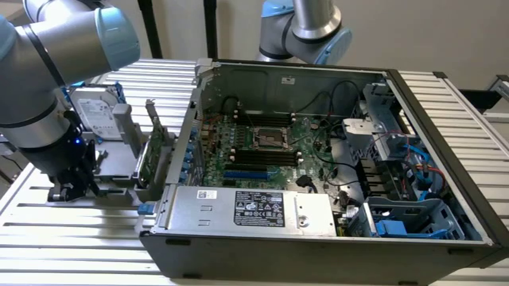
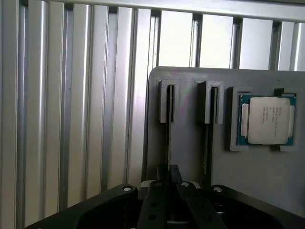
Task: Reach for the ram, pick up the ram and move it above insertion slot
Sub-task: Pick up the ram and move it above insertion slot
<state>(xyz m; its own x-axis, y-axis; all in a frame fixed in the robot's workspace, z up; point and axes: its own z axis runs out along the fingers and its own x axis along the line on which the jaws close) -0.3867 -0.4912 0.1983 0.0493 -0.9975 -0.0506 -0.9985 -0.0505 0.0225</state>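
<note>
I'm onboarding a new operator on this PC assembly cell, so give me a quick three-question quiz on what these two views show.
1. True or false: the case is open, with its motherboard in view.
2. In the exterior view, the pincer is: A) inside the case; B) at the grey holder on the view's left of the case; C) on the view's right of the case.
3. Fill in: in the wrist view, the holder's square pocket holds a ___.
Key: 1 true; 2 B; 3 CPU.
</note>
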